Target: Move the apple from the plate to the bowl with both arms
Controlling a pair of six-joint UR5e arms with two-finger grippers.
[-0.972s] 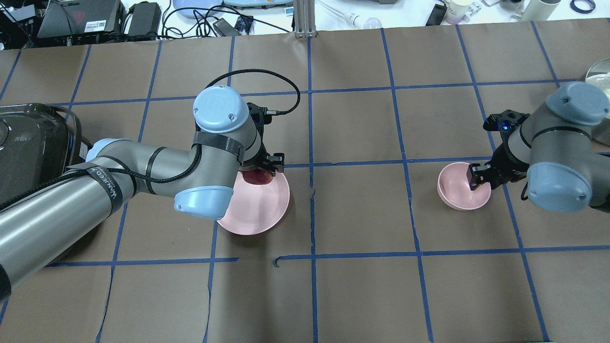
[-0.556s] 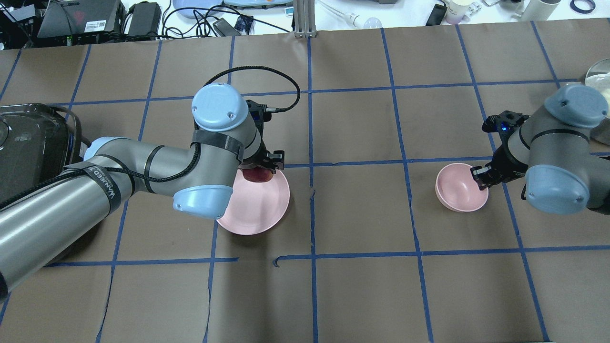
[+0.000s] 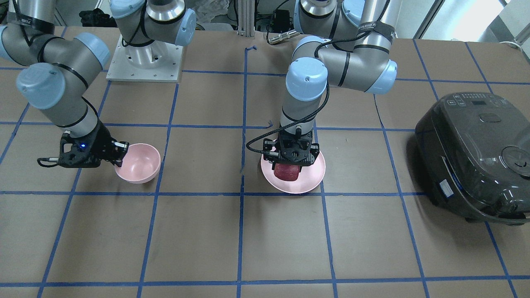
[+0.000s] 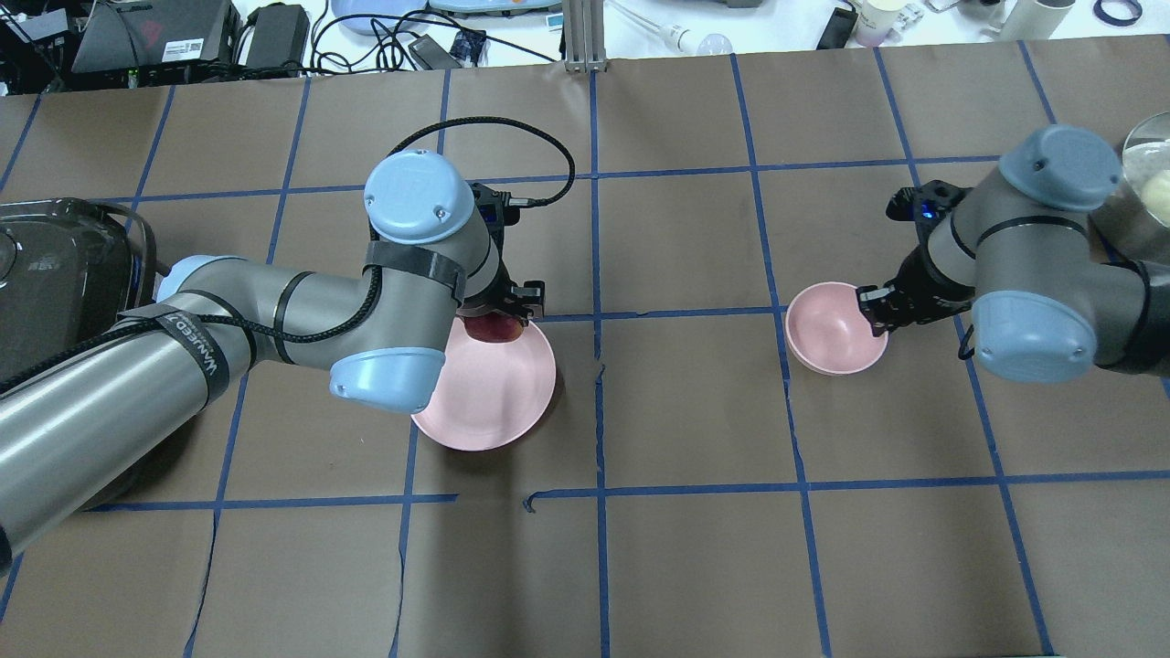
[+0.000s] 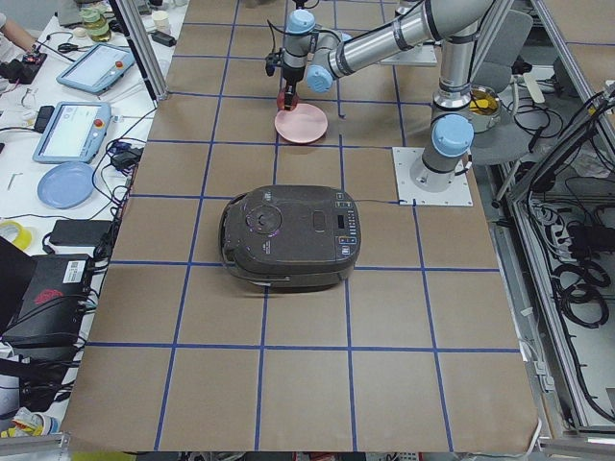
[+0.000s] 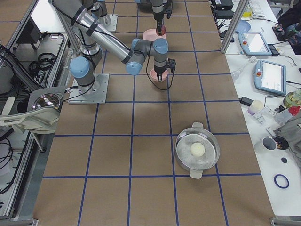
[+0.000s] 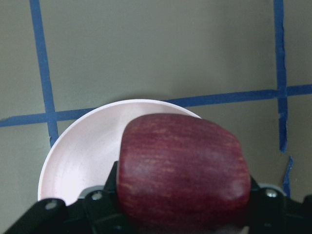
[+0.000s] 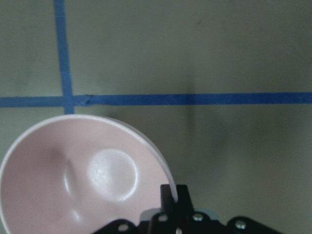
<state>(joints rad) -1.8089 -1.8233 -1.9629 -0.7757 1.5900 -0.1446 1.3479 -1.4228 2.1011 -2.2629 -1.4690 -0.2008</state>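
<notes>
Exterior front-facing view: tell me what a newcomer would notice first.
The dark red apple stands out first, clamped in the left gripper over the pink plate near the view's middle. Next, on that view's left, the right gripper pinches the rim of the pink bowl. A big dark rice cooker sits at the view's right.

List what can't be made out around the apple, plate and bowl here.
- Underside of the apple: whether it touches the plate is hidden by the apple itself in the left wrist view, and by the left arm overhead.
- Left gripper fingertips: hidden behind the apple in the left wrist view.
- Right gripper: mostly cut off by the right wrist view's bottom edge at the bowl rim.
</notes>
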